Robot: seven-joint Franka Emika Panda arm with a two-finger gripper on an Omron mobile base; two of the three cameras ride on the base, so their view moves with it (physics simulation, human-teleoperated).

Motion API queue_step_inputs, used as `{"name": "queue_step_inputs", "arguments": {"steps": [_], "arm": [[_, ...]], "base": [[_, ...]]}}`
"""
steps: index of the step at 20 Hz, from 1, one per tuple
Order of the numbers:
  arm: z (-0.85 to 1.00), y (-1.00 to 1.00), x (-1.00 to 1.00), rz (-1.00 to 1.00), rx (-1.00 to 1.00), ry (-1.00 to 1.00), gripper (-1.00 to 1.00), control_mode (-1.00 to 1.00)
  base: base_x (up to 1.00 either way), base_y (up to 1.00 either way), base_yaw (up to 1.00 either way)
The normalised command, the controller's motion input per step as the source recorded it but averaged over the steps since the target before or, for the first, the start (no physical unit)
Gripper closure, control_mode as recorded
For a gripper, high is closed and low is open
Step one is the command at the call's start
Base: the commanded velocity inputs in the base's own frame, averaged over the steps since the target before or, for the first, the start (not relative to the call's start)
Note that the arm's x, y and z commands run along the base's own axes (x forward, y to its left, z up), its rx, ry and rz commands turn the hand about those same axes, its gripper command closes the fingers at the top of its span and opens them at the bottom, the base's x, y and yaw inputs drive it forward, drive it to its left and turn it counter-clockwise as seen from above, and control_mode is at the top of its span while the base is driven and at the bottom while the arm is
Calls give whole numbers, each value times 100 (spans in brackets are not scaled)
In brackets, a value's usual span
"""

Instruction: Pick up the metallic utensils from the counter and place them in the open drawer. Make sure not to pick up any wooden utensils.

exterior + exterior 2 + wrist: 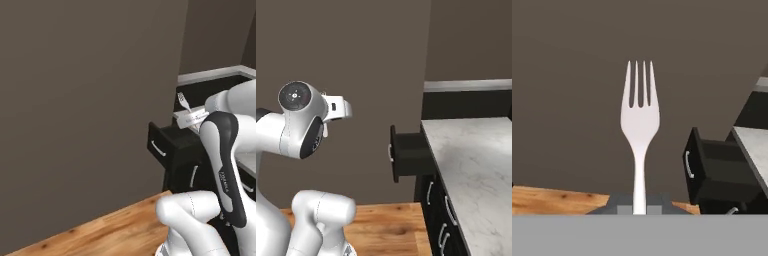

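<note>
My gripper [640, 207] is shut on the handle of a silvery metallic fork [640, 117], which points up with its tines at the top. In the left base view the fork [183, 100] sticks out of the gripper [188, 113] above the open drawer [166, 141]. This black drawer [712, 170] with its curved silver handle lies to the lower right in the hand view. It juts from under the pale marbled counter [476, 160]. In the right base view the drawer [407, 156] sits well to the right of my hand. The wooden utensils are out of view.
A dark brown wall [376, 60] rises behind the drawer. Wooden floor [110, 227] lies below. Black cabinet doors [441, 210] with curved silver handles line the counter's base. My own arm [225, 165] covers the right of the left base view.
</note>
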Motion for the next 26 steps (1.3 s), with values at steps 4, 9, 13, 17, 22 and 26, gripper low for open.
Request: {"name": "queue_step_inputs", "arguments": {"steps": [4,9,13,17,22,26], "arm": [[0,0,0,0,0,0,100,100],[0,0,0,0,0,0,100,100],[0,0,0,0,0,0,100,100],[0,0,0,0,0,0,100,100],[0,0,0,0,0,0,100,100],[0,0,0,0,0,0,100,100]], "base": [[71,-18,-19],[79,-15,-9],[72,-6,0],[66,-12,0],[-3,-42,0],[-36,-65,0]]}}
